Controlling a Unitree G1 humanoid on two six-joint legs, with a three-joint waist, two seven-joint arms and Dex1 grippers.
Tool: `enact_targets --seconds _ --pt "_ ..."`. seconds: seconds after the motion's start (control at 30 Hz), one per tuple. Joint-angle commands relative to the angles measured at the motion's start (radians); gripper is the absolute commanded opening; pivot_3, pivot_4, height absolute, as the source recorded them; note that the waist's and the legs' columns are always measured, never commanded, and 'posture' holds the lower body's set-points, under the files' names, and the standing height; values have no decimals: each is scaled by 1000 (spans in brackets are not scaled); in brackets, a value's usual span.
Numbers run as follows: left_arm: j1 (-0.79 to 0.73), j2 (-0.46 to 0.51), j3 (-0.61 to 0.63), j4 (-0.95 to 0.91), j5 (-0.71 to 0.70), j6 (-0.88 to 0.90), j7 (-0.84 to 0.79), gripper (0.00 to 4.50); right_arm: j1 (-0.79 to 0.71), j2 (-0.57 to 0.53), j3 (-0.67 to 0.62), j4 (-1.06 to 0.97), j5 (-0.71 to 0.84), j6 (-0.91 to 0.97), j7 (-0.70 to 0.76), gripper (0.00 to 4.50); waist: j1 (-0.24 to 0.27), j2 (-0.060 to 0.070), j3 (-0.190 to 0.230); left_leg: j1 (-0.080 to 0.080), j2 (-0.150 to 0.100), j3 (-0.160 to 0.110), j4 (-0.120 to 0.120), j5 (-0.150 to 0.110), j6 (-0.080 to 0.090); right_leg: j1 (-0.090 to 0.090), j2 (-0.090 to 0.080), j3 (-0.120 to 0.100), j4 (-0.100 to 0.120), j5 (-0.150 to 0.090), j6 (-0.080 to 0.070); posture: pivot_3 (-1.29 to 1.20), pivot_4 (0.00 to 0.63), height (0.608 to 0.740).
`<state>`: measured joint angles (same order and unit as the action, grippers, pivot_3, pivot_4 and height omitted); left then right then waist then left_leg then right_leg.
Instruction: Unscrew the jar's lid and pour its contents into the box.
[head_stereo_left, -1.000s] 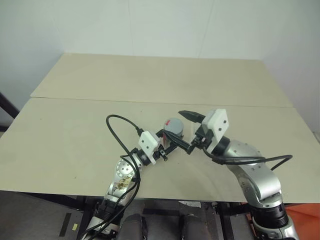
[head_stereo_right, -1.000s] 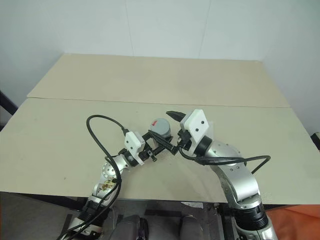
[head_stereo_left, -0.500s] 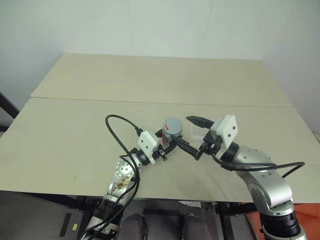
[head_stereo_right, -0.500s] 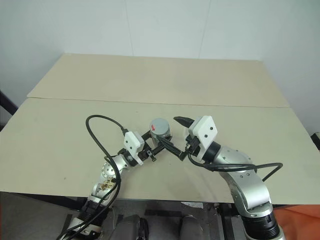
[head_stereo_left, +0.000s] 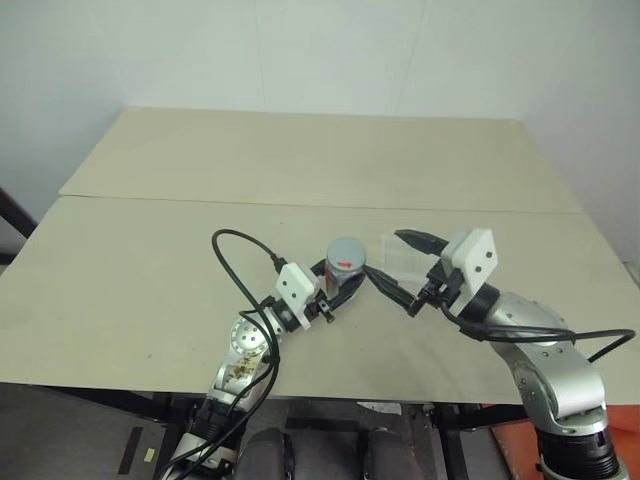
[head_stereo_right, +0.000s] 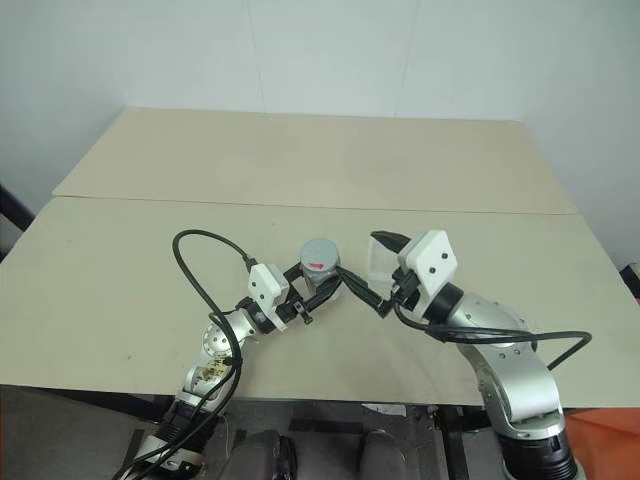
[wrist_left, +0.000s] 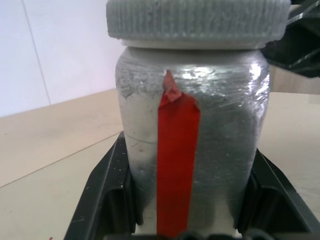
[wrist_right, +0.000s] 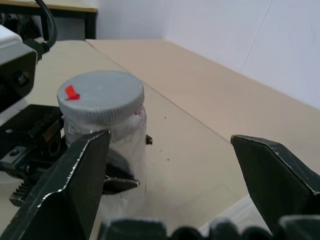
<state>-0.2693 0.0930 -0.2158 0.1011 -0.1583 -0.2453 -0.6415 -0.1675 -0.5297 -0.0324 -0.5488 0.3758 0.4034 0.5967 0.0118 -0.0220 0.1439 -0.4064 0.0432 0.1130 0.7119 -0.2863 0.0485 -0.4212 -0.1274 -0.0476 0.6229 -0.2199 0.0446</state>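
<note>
A small silvery-grey jar (head_stereo_left: 345, 268) with a red strip is held upright just above the table, my left gripper (head_stereo_left: 342, 285) shut around its body. Its ribbed grey lid (head_stereo_left: 346, 249), marked with a small red patch, sits on top. In the left wrist view the jar (wrist_left: 192, 125) fills the space between both black fingers (wrist_left: 107, 192). My right gripper (head_stereo_left: 383, 253) stands open just right of the jar, its fingers (wrist_right: 70, 190) wide apart and touching nothing. The clear box (head_stereo_left: 405, 258) lies on the table beneath the right gripper's fingers.
The light wooden table (head_stereo_left: 150, 250) spreads wide to the left and behind. A black cable (head_stereo_left: 235, 250) loops up from my left arm. The table's front edge runs close below both arms.
My right gripper, open throughout, has drawn away from the jar's lid towards the right, uncovering the clear box. The left gripper has kept the jar still.
</note>
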Motion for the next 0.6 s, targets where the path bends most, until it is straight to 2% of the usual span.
enact_targets --seconds 0.03,0.17,0.3,0.6 --pt "-4 -5 -5 -17 -2 -30 -1 1992 17 -44 -69 -29 51 -12 53 4451 2 0 0 0 0 0 0 0 0 0 0 0 0 0 0 0 150 740" --pt "-4 -6 -6 -17 -2 -30 -2 1992 20 -92 -97 -47 126 17 119 4451 0 0 0 0 0 0 0 0 1 1 0 0 -1 0 0 0 150 740" --pt "-9 -5 -6 -13 -1 -30 -4 1992 -9 -87 -77 -79 182 49 112 4451 -2 0 0 0 0 0 0 0 0 0 0 0 0 0 0 0 150 740" --pt "-11 -4 -8 -15 3 -29 -4 1992 -112 -1 63 -42 116 46 54 4451 0 0 0 0 0 0 0 0 0 0 0 0 0 0 0 0 150 740"
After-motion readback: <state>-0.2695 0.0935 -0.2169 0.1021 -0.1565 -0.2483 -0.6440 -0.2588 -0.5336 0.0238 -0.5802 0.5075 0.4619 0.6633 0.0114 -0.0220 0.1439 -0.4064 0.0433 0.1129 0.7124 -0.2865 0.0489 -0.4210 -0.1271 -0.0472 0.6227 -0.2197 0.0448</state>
